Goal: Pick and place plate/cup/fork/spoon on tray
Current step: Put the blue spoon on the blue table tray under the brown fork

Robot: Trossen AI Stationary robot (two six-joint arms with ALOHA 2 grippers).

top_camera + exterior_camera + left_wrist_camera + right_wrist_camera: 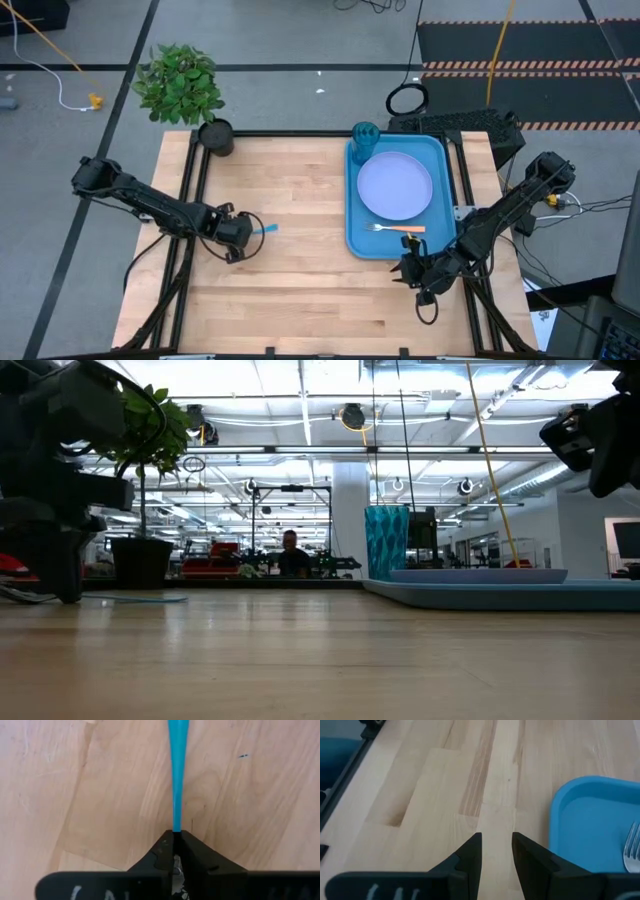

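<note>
1. Left gripper low over the left half of the table, fingers pressed together on the spoon.
2. Spoon's thin light-blue handle sticking out from between those fingertips and lying along the wood; bowl hidden under the gripper.
3. Right gripper just off the near edge of the tray, holding nothing, touching nothing, fingers a narrow gap apart over bare wood.
4. Tray on the right half of the table, reaching to the far edge.
5. Plate flat in the middle of the tray.
6. Cup upright in the tray's far left corner, just beside the plate.
7. Fork lying on the tray near its near edge, just beside the plate, orange handle toward the right, tines toward the left.
8. Potted plant at the far left corner of the table.
</note>
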